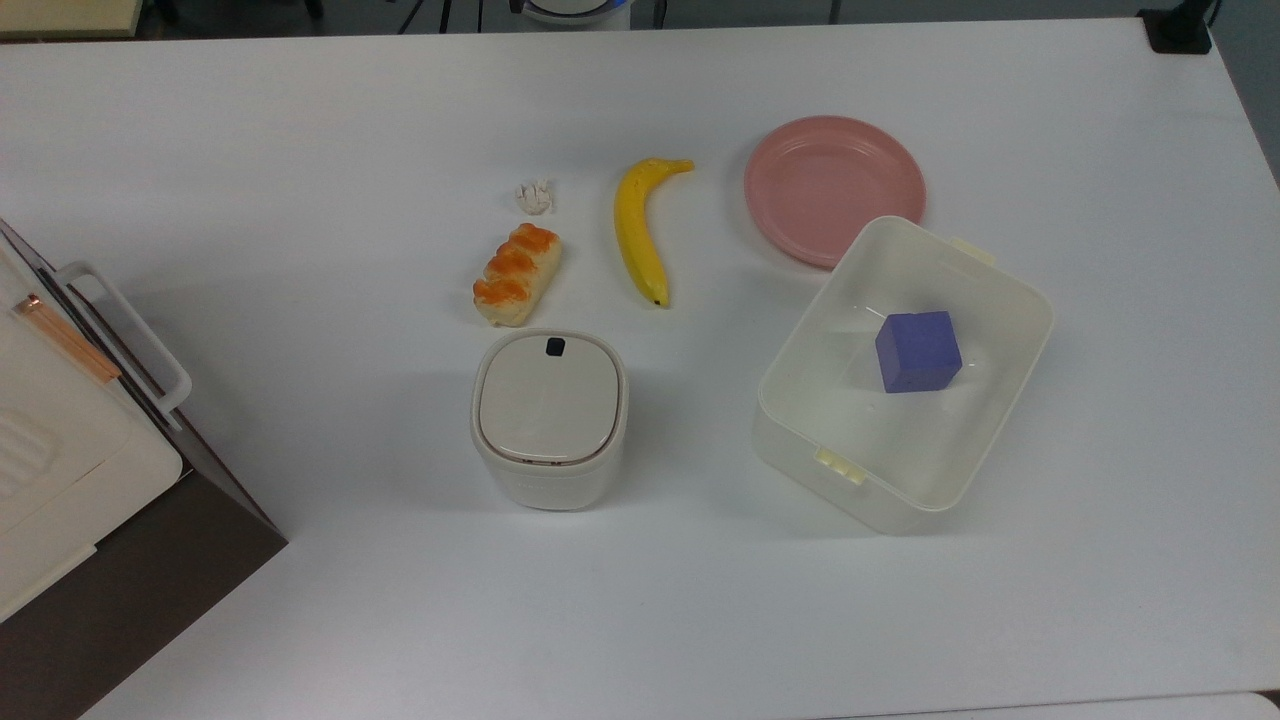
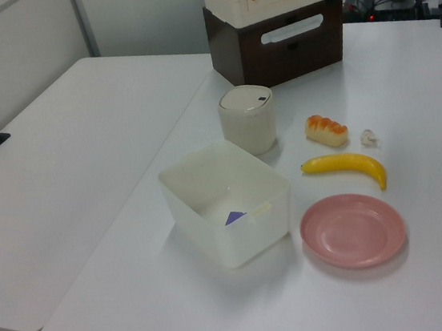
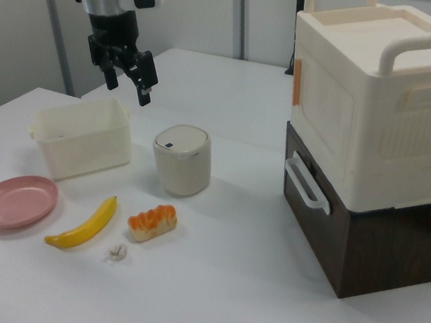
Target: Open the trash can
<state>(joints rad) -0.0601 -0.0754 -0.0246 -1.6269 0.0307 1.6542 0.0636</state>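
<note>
In the right view the claw [image 3: 127, 81] hung high over the table [image 3: 224, 287], fingers spread apart and holding nothing. The trash can [image 3: 181, 160] stood lid-shut below it, towards the right view's right, dark button [image 3: 168, 145] facing the claw

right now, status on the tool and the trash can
Tool open, empty, raised in the air. Trash can lid shut, button untouched. Nothing on the lid; bread close beside it.
</note>
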